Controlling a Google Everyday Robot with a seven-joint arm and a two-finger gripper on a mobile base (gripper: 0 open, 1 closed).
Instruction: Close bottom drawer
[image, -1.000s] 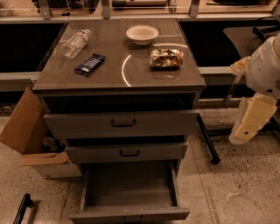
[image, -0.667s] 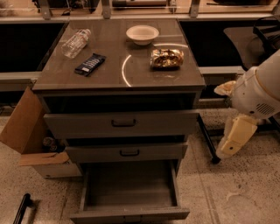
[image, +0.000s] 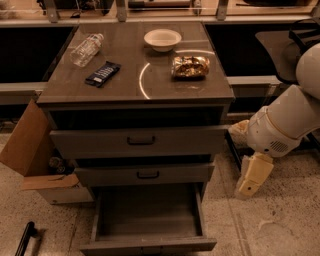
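Observation:
The grey cabinet has three drawers. The bottom drawer is pulled far out, so its long grey tray is open and empty, and its low front panel lies at the lower edge of the view. The middle drawer and the top drawer stand slightly out. My gripper hangs from the white arm to the right of the cabinet. It is about level with the cabinet top, higher than the bottom drawer and apart from it.
On the cabinet top lie a white bowl, a water bottle, a dark snack bar and a foil snack bag. An open cardboard box stands at the left. A black bar lies on the floor.
The arm and gripper have moved down and to the left, closer to the cabinet's lower right side. The drawers have not moved.

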